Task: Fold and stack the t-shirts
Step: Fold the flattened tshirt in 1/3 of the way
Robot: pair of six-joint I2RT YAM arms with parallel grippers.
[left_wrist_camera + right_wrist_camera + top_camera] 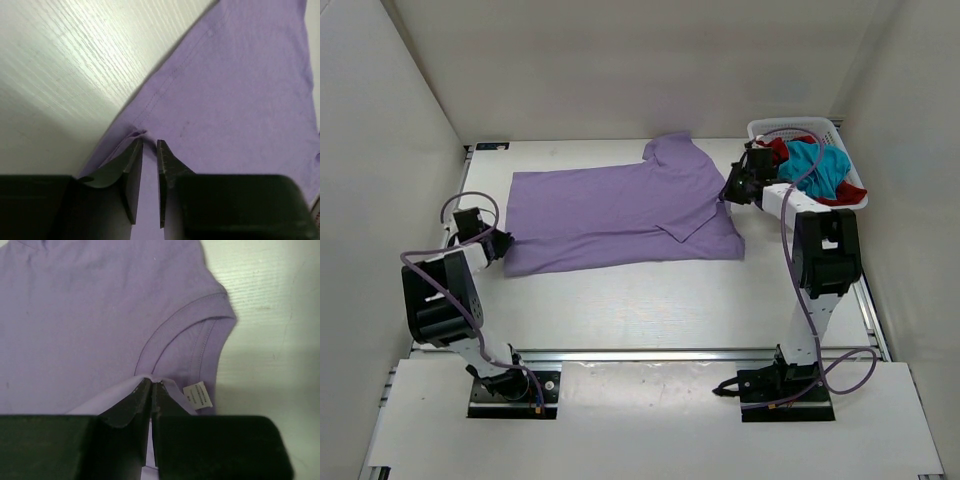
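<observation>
Right gripper pinches lavender shirt; only its wrist view shows white label.

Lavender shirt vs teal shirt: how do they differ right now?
The lavender shirt lies spread out on the table; the teal shirt is bunched up in the white basket. The lavender shirt is pinched at opposite ends by the left gripper and the right gripper; the teal shirt has no gripper on it. Shared: both are plain cloth, and neither is neatly folded.
</observation>
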